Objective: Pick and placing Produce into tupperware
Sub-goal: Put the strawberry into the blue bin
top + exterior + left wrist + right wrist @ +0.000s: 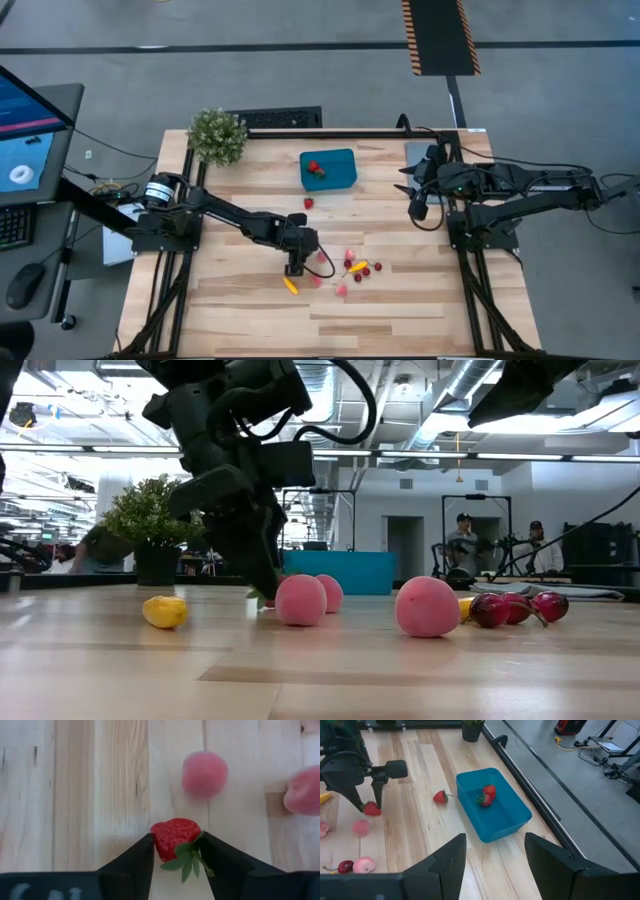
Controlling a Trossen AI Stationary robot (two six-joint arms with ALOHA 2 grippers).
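My left gripper (293, 266) (177, 838) stands among the loose produce on the table's near middle, shut on a red strawberry (173, 832), which also shows in the right wrist view (371, 809). Pink pieces (320, 280) (205, 774), dark cherries (366, 270), and yellow pieces (290, 285) lie on the wood around it. Another strawberry (308, 203) lies near the teal tupperware (328, 170), which holds two strawberries (486, 795). My right gripper (418, 208) (495, 865) waits open and empty at the table's right. My left gripper pinches the strawberry by its two sides (158, 845) between its two fingertips (142, 851), near the leafy end (187, 860). The fingers come from above, pointing down. Whether the berry rests on the table or is just clear of it, I cannot tell.
A bushy green potted plant (217, 135) stands at the far left corner. A grey flat plate (418, 155) lies under my right arm at the far right. Bare wood lies along the near edge (330, 330). People stand in the room beyond (462, 540).
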